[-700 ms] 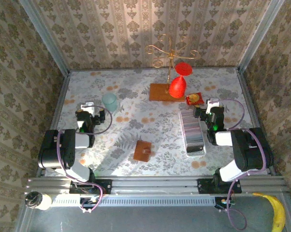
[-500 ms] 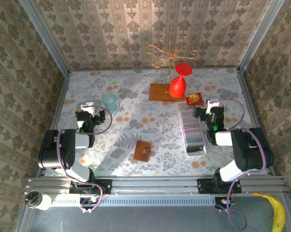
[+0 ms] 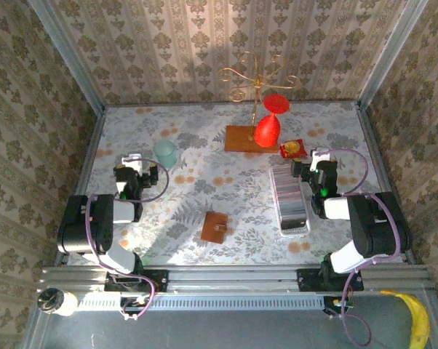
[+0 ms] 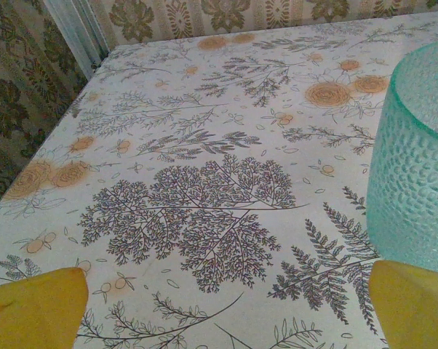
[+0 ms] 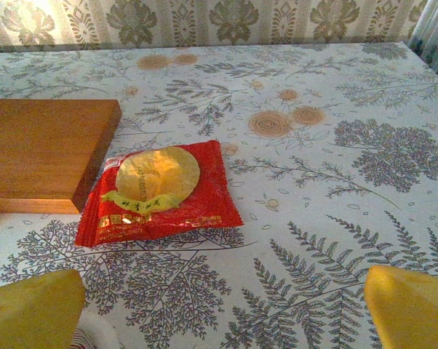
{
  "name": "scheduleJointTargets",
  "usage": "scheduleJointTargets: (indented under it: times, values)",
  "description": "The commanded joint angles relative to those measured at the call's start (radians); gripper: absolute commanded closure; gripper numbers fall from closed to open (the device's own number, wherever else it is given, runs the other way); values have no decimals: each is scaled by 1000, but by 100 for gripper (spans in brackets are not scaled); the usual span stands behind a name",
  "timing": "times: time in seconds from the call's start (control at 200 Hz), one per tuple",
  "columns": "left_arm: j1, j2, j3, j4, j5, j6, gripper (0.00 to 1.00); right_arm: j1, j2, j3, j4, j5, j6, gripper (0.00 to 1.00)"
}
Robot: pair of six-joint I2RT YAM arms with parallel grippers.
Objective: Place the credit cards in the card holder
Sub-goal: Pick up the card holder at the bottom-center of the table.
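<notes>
Presently both arms sit low near their bases with nothing taken up. The right gripper (image 3: 317,158) has its jaws spread wide and empty. In its wrist view the yellow fingertips (image 5: 30,309) frame bare floral tabletop (image 5: 335,218). The small red-and-yellow foil packet (image 5: 157,193) and the brown wooden stand base (image 5: 44,156) lie ahead of it. The left gripper (image 3: 135,161) is likewise wide and empty, just beside the dimpled pale-teal glass tumbler (image 4: 415,160).

The mixed-colour plastic credit cards (image 3: 288,189) stand edge-on in a row inside the long white rectangular tray (image 3: 295,230), which lies just beside the right gripper on its inner side. The small orange-brown leather card holder (image 3: 215,227) lies flat near the front middle of the tabletop, well apart from the tray. It appears folded shut, though the overhead view does not confirm this.

Assessment: the step in hand is the first approach to the cards, and the right arm is the better placed.
- **Right arm:** swing inward over the row and come down with the jaws across the cards' thin faces. Narrow the jaws before contact so that a few cards are pinched rather than the whole row.
- **Risk:** a tight row may lift or drag the tray with it.
- **Left arm:** move to the card holder, keeping clear of the tumbler, and steady or open it.
</notes>
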State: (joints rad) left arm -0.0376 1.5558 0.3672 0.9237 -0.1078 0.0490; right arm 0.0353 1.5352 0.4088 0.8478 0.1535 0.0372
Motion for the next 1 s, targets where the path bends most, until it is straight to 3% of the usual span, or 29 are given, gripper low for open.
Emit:
scheduleJointTargets:
  times: [0.0,0.29,0.385,0.44,0.55,0.66,0.775,0.865,0.995]
  values:
    - [4,-2,21,1,13,3,0,5,-7,-8,16,29,12,0]
    - [4,-3,18,8,16,6,0,5,-10,-11,24,30,10,0]
    - [-14,-55,9,-16,32,37,0,9,-98,-5,-69,44,10,0]
    - [-50,-130,16,-82,-22,57,0,10,-205,-4,-177,60,35,0]
    - [-106,-326,84,-391,-107,15,0,10,-389,28,-416,69,78,0]
    - [-130,-501,159,-665,-204,-184,0,8,-547,128,-788,188,317,0]
    - [-101,-647,220,-960,-218,-580,0,-4,-676,166,-1012,190,507,0]
    - [-57,-740,201,-1115,-126,-723,0,-9,-781,156,-1070,99,548,0]
    - [25,-866,109,-1056,169,-766,0,-9,-890,197,-1211,-93,542,4]
